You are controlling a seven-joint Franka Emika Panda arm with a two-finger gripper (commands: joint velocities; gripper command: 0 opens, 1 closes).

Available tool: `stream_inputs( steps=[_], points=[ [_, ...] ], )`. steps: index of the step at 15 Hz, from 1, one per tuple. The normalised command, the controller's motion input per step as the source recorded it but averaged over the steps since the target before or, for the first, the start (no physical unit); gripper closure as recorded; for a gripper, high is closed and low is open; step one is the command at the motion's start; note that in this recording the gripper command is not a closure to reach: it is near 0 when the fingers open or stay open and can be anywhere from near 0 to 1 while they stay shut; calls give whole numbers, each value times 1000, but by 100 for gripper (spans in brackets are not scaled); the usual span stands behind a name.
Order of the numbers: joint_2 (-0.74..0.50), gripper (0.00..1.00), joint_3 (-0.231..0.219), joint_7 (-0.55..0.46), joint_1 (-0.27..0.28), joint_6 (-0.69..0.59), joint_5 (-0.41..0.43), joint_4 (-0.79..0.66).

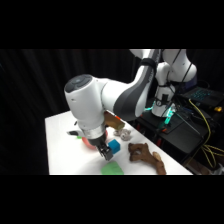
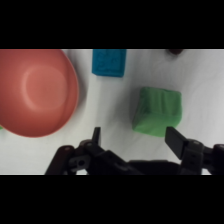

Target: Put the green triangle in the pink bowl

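Looking from the side, the white arm reaches down over the white desk (image 1: 60,150). The tool (image 1: 106,152) hangs low, near the front edge of the desk. The green triangle (image 1: 112,169) lies flat on the desk just below the tool and a little to its right. The tool is not touching it. A blue cube (image 1: 114,145) sits just beside the tool, on the right. The pink bowl (image 1: 89,143) peeks out from behind the arm, on the left of the tool. A brown knobbly thing (image 1: 145,154) lies further right.

Looking from the wrist, the two black fingers (image 2: 175,138) stand wide apart, so the tool is open and holds nothing. The green triangle (image 2: 157,111) lies on the desk (image 2: 110,110) a bit beyond the fingers and off to the right, nearest the right finger. It is not between the fingers. The pink bowl (image 2: 35,92) fills the left side, and nothing lies in the part I can see. The blue cube (image 2: 108,62) sits far off, between bowl and triangle.

I think the tool must slide a little right and forward, so the fingers come down on both sides of the green triangle.
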Motion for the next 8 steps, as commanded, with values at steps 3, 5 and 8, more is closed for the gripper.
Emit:
stream_inputs(
  steps=[3,5,8],
  points=[
    [357,0,-4,189,142,-161,-75,487],
    [329,0,-6,119,96,-155,-57,443],
    [284,0,7,57,40,-127,-10,368]
  ],
)
